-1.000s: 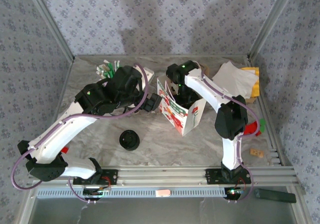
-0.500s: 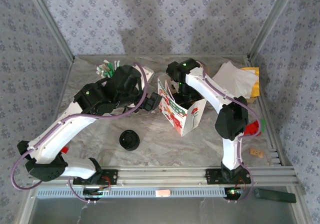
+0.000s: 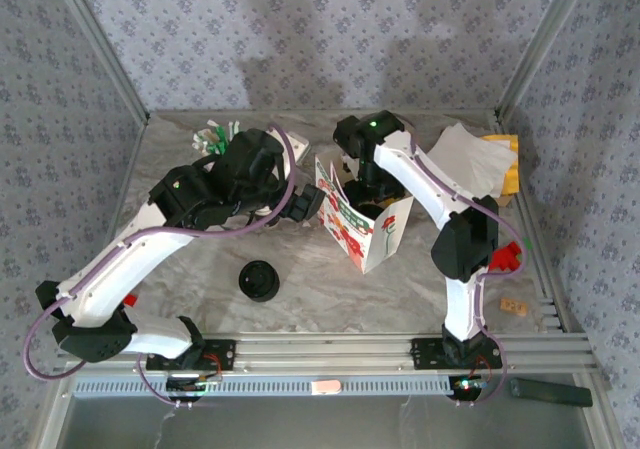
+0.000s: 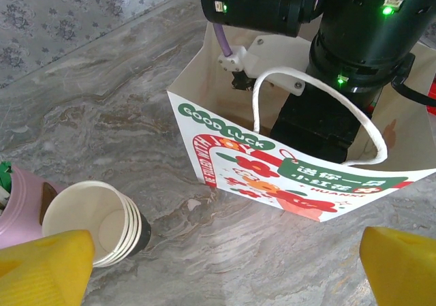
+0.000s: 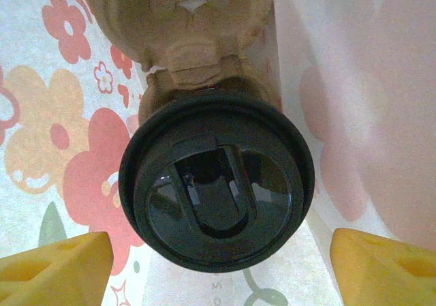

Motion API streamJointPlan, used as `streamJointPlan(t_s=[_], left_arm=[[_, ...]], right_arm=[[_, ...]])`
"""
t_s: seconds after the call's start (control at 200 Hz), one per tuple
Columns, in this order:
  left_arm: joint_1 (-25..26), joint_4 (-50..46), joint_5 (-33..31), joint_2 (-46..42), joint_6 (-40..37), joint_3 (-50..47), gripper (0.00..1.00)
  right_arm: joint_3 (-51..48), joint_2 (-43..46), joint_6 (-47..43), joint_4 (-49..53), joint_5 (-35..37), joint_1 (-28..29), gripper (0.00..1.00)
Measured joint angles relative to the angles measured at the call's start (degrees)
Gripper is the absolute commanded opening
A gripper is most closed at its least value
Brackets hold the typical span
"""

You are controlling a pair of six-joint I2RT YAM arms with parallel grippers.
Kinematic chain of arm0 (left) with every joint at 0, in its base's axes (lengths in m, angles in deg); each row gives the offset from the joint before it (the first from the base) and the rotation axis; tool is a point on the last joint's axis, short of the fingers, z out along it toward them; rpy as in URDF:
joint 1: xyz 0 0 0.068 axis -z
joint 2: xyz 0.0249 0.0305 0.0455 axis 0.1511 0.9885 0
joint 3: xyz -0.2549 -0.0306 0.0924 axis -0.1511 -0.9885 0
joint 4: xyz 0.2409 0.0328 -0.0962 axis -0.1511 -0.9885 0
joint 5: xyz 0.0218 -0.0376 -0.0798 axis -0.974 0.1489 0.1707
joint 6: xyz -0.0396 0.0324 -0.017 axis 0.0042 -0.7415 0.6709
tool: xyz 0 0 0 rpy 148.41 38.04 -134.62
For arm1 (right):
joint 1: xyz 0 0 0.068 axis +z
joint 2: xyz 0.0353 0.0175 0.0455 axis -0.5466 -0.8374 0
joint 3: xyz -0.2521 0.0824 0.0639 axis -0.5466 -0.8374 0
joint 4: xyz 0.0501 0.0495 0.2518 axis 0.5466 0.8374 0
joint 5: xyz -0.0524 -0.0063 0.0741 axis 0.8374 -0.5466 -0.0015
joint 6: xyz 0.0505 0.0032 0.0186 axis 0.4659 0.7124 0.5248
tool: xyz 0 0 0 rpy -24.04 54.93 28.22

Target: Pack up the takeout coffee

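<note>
In the top external view, a printed paper bag (image 3: 365, 231) is seen standing open near the middle of the table (image 3: 300, 304), and the right arm (image 3: 420, 179) is seen reaching down into its mouth from 1 o'clock. The left gripper (image 3: 303, 205) is found just beside the bag at its 9 o'clock; contact cannot be judged from here. A pile of black lids (image 3: 258, 280) is noted at the bag's 7 o'clock, well apart from it. In the left wrist view, the yellow fingers (image 4: 48, 265) of the left gripper are recorded at the frame's 8 and 4 o'clock, spread fully wide, with nothing held between them. The bag is seen at 1 o'clock with the right arm's black wrist lowered inside it and a white cord handle (image 4: 313, 91) arched over the near wall. A stack of lidless cups (image 4: 95, 221) is found standing upright at 8 o'clock, its mouth turned toward the camera. In the right wrist view, the takeout coffee (image 5: 216, 190) is found inside the bag, its black lid facing the camera, with a brown moulded pulp piece (image 5: 184, 20) at its 12 o'clock. The right gripper (image 5: 219, 268) is recorded with jaws parted wide at 7 and 5 o'clock, a gap left on each side of the lid; the cup is not gripped.
</note>
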Motion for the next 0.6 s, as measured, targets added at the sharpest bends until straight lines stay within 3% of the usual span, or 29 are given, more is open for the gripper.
streamJointPlan(t_s=[0.6], left_arm=[[0.02,0.02,0.02,-0.02,0.02,0.00,1.00]], right_arm=[[7.56,0.00,0.00,2.73,0.02,0.00,0.84]])
